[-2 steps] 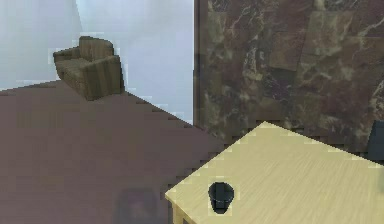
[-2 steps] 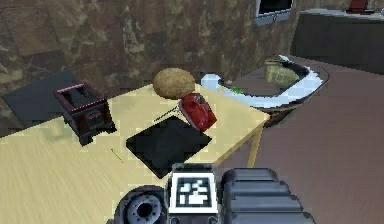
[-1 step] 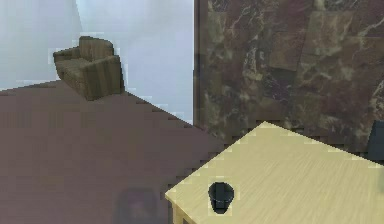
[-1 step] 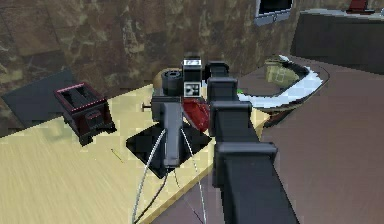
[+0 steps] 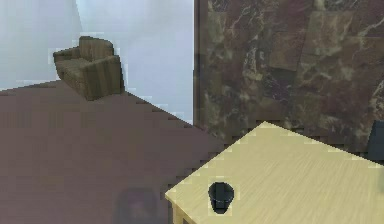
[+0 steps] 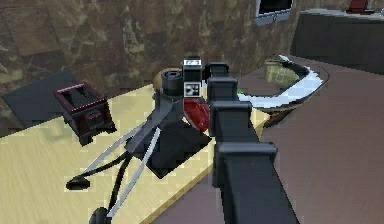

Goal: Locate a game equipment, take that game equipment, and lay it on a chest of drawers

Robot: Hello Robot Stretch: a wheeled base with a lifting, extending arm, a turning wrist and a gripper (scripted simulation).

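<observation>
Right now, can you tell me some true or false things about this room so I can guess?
A brown armchair sits in the far corner. True.
The table is bright blue. False: it is light wood.
A small black thing stands on the table. True.
The wall next to the table is white. False: it is dark and marbled.
The dark box with red trim lies on the floor. False: it stands on the table.
</observation>
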